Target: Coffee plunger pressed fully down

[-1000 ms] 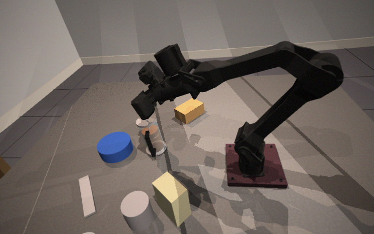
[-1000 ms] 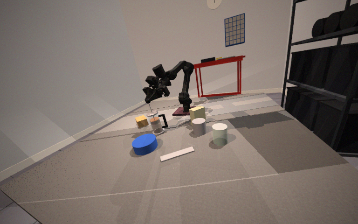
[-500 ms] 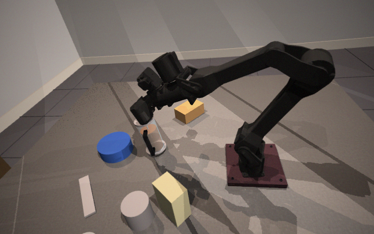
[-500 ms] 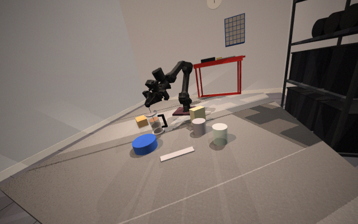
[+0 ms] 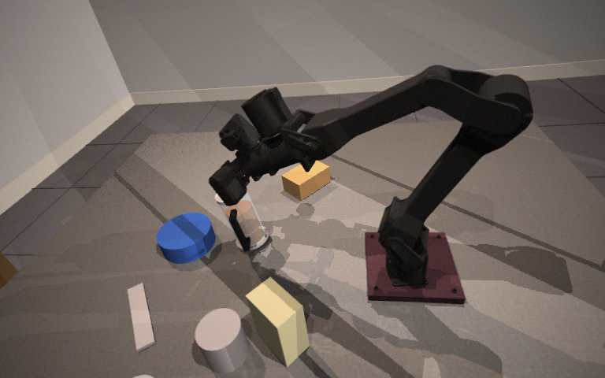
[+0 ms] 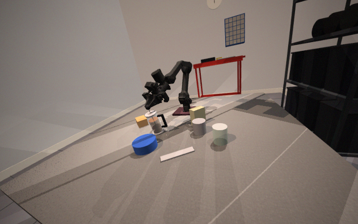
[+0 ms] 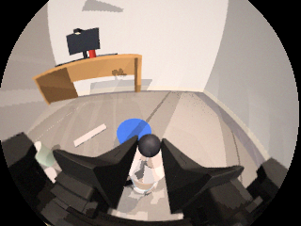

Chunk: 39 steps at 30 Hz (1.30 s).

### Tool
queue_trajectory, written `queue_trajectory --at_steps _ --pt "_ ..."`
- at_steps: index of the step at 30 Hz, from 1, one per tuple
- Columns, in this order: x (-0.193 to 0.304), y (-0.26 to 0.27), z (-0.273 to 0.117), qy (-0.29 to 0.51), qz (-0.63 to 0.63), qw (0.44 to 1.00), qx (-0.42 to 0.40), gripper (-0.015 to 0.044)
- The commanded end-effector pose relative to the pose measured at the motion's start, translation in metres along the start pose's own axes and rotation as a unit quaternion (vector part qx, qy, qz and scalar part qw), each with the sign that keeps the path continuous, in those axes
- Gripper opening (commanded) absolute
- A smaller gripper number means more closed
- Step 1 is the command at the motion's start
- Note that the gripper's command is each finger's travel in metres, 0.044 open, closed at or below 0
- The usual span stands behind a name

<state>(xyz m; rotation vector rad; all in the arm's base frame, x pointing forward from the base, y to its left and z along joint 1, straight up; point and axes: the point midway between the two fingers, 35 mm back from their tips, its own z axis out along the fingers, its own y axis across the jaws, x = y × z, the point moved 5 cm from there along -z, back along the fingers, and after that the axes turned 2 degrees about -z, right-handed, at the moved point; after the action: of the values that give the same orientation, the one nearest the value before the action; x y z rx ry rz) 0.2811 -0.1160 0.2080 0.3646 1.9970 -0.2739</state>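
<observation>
The coffee press (image 5: 256, 223) (image 6: 155, 126) (image 7: 143, 181) is a clear glass cylinder with a white lid (image 6: 150, 113), a white base ring and a black handle (image 5: 239, 231) (image 6: 164, 121). It appears to lean slightly away from the arm's mount in the top view, with a dark band under the near side of its base. My gripper (image 5: 233, 200) (image 6: 148, 107) (image 7: 150, 139) is shut on the black plunger knob (image 7: 149, 145), low over the lid. A short piece of thin rod shows between fingers and lid in the exterior view. The filter's exact height inside the glass is unclear.
A blue disc (image 5: 185, 236) (image 6: 144, 144) (image 7: 134, 132) lies near the press. An orange block (image 5: 306, 180) (image 6: 141, 121) is on its other side. A yellow block (image 5: 278, 320), a grey cylinder (image 5: 221, 339), a pale green cylinder (image 6: 219, 134) and a white strip (image 5: 140, 317) (image 6: 177, 154) stand or lie farther off.
</observation>
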Motion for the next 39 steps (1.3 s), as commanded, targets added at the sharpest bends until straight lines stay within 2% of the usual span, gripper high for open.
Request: queue_trajectory --at_steps 1,39 --pt "0.0117 0.0004 0.0057 0.025 0.000 1.000 0.000 0.0113" --pt "0.0063 0.0008 0.0114 0.024 0.000 1.000 0.000 0.0113"
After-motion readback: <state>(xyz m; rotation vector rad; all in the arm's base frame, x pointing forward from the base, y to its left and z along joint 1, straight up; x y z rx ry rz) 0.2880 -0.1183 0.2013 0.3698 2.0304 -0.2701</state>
